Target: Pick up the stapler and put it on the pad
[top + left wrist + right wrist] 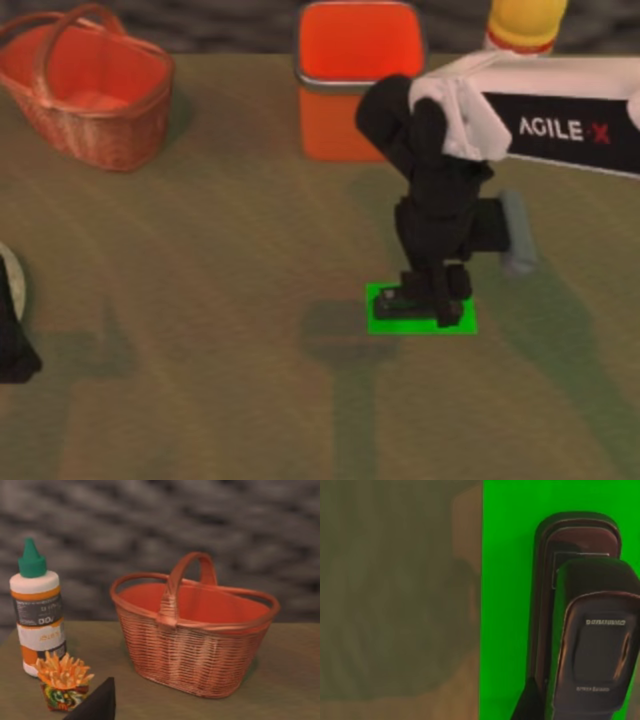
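Right pincer [437,300] is down over the green pad [385,322] with the stapler [405,298] on it, honestly can't tell if it's gripping or open.

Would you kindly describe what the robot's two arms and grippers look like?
The right arm has a white shell with a black panel lettered AGILE X in white, the X red, ending in a blocky black wrist and black right gripper. Of the left arm, only a black part shows at the table's left edge.

Stapler [585,625] lies flat on pad [505,580], dark body with faint lettering on upper shell. Pad edge runs straight, brown table [395,595] beside it. Dark finger tip [527,705] touches stapler's side
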{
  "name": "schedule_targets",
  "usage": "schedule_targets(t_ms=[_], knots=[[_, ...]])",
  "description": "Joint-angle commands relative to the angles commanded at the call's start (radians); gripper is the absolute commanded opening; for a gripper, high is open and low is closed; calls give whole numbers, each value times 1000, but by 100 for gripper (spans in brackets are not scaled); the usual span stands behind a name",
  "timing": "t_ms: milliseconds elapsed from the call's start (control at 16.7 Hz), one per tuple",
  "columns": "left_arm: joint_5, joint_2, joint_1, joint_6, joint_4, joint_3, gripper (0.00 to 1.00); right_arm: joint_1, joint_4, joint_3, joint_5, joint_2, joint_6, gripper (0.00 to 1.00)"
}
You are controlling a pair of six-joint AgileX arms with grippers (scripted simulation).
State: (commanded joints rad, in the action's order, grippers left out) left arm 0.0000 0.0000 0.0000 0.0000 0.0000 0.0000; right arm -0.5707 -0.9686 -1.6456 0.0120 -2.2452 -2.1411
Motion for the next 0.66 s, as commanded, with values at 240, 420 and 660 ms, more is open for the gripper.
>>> schedule_targets(t_ms=[240, 420, 660], knots=[[0, 0, 0, 0, 0, 0, 100, 0, 0, 0, 0, 0, 0, 90], [0, 0, 0, 0, 0, 0, 100, 0, 0, 0, 0, 0, 0, 100], [0, 0, 0, 0, 0, 0, 100, 0, 0, 0, 0, 0, 0, 100]])
